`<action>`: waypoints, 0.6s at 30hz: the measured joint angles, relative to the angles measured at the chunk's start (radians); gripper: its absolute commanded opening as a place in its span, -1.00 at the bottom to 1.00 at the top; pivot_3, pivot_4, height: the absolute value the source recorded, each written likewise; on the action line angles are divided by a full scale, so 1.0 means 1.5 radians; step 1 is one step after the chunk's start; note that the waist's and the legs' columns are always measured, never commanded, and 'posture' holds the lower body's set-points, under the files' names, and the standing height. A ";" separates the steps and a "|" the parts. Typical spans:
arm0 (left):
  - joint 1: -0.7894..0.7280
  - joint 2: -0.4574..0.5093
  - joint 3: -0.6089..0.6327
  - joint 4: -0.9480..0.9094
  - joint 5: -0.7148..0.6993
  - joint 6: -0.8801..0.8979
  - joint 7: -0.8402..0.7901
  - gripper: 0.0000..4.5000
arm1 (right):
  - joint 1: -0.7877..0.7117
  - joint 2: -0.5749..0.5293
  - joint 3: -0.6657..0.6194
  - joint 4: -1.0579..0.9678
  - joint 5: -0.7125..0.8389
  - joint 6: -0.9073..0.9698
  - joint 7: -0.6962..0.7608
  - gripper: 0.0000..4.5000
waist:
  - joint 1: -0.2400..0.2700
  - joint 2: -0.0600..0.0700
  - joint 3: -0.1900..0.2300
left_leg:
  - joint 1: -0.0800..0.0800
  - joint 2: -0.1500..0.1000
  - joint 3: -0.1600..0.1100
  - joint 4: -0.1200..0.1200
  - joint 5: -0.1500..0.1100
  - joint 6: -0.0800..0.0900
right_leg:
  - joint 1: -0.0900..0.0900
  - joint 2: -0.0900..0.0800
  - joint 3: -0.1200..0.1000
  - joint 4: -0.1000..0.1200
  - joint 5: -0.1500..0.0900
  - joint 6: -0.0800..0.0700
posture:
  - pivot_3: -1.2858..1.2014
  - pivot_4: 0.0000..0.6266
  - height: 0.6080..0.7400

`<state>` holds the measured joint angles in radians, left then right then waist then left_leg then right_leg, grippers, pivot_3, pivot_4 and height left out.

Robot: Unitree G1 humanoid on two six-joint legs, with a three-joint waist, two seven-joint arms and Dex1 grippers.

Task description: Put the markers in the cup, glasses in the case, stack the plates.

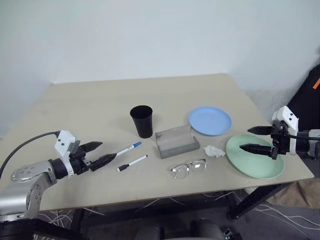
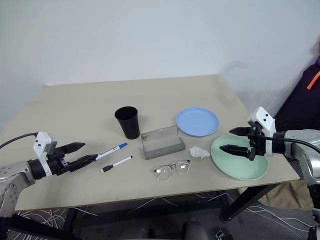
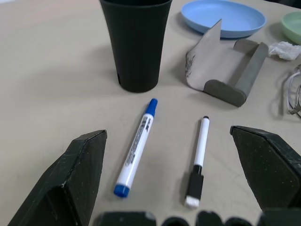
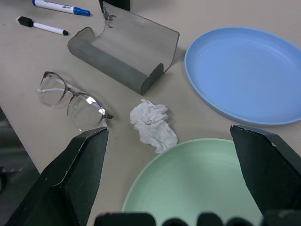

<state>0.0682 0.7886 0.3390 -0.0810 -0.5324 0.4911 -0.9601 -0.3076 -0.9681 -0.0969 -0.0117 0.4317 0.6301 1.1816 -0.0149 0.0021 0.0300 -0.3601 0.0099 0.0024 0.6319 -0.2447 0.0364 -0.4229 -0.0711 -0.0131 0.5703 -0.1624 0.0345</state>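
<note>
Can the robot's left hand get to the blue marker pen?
Probably yes. The left hand is open and points at the blue-capped marker, which lies flat on the table just ahead, with nothing between them.

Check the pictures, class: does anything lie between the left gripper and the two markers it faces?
Nothing visible does. The left gripper is open, and bare table runs from its fingers to the blue-capped marker and the black-capped marker. The black cup stands beyond them.

cup (image 3: 136, 42) rim cropped, glasses (image 3: 294, 92) cut off
</note>
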 measured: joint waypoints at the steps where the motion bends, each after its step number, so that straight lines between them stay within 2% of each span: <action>1: 0.000 0.000 0.000 -0.001 0.000 0.002 0.001 0.98 | -0.002 0.001 0.000 0.000 0.001 0.003 0.000 1.00 | 0.001 0.000 0.000 | 0.000 0.000 0.001 0.000 0.000 0.000 | 0.000 0.000 0.000 0.000 0.000 0.000 | 0.03 -1.00 0.88; 7: -0.031 0.000 -0.001 0.020 0.002 0.002 -0.001 0.98 | -0.010 0.003 0.001 -0.003 0.011 0.009 0.000 1.00 | 0.010 0.000 0.000 | 0.001 0.002 0.008 0.000 0.000 0.000 | -0.002 0.000 -0.001 -0.001 0.000 0.000 | 0.03 -1.00 0.88; 18: -0.046 0.002 -0.001 0.027 0.004 -0.001 -0.015 0.98 | 0.032 0.001 -0.029 -0.001 0.013 0.013 -0.015 1.00 | 0.013 0.000 0.000 | 0.001 0.003 0.011 0.000 0.000 -0.001 | -0.003 0.000 -0.001 -0.002 0.000 0.000 | 0.03 -1.00 0.88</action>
<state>-0.0004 0.7911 0.3369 -0.0407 -0.5263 0.4895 -0.9821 -0.2589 -0.9658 -0.1410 -0.0134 0.4515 0.6502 1.1585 0.0042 0.0019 0.0300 -0.3590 0.0146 0.0186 0.6322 -0.2452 0.0355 -0.4270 -0.0711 -0.0146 0.5679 -0.1624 0.0345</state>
